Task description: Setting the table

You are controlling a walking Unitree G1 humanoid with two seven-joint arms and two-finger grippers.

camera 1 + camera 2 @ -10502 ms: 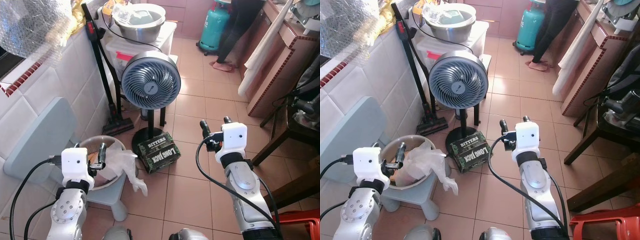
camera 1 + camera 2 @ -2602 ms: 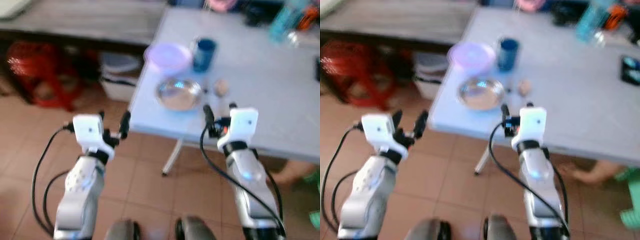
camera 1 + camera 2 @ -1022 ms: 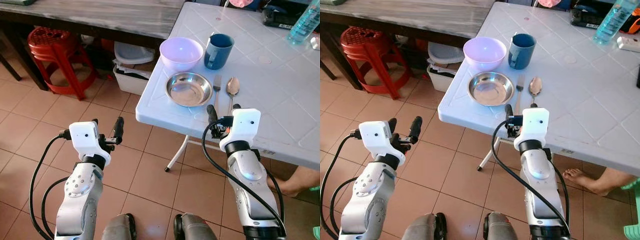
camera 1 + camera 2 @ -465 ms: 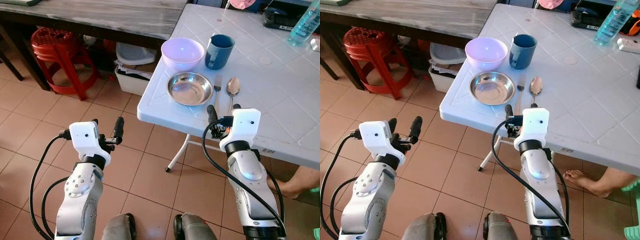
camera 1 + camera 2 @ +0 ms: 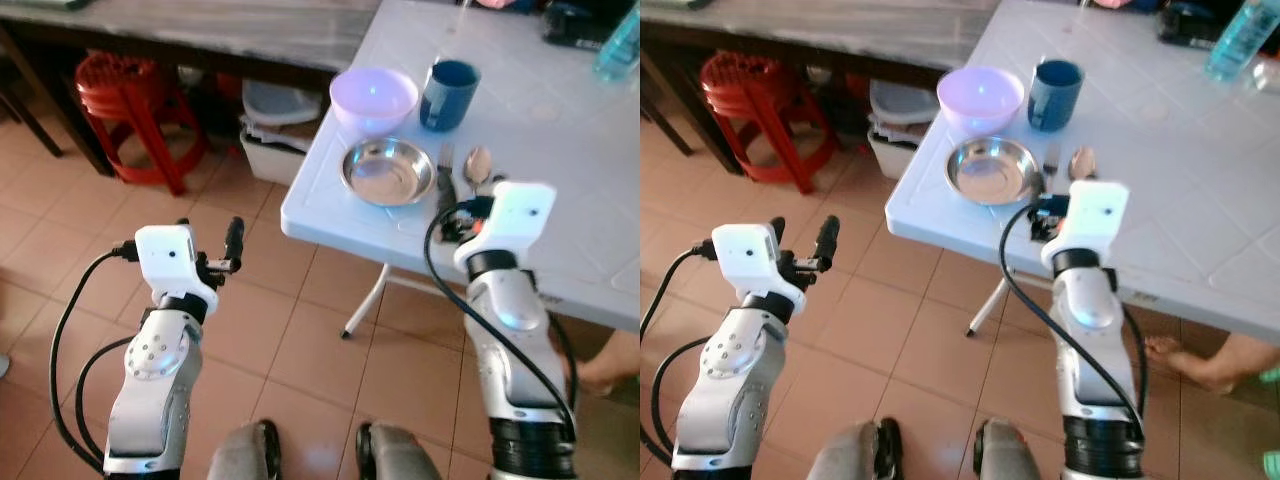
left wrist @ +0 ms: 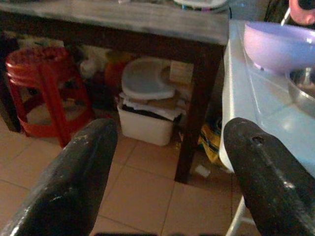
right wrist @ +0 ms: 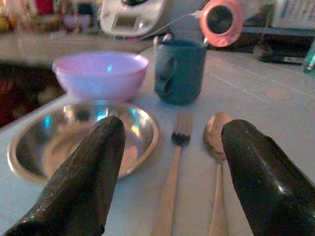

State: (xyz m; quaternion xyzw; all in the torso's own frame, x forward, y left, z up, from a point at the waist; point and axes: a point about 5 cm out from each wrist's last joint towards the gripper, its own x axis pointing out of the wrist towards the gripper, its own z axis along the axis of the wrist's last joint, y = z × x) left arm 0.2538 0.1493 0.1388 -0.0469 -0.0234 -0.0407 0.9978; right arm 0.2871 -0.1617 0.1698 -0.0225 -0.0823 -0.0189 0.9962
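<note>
We see the right gripper (image 7: 170,162) spread wide, unladen, the slim metal fork (image 7: 173,164) lying between its jaws; the left gripper (image 6: 165,162) likewise gapes.

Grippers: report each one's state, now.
Left gripper: open, empty, over the floor.
Right gripper: open, empty, above the fork.

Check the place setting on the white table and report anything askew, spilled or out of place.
Nothing stands out. The steel plate sits near the table edge, the purple bowl and blue mug stand upright behind it, and the fork and spoon lie side by side beside the plate. No spill shows.
</note>
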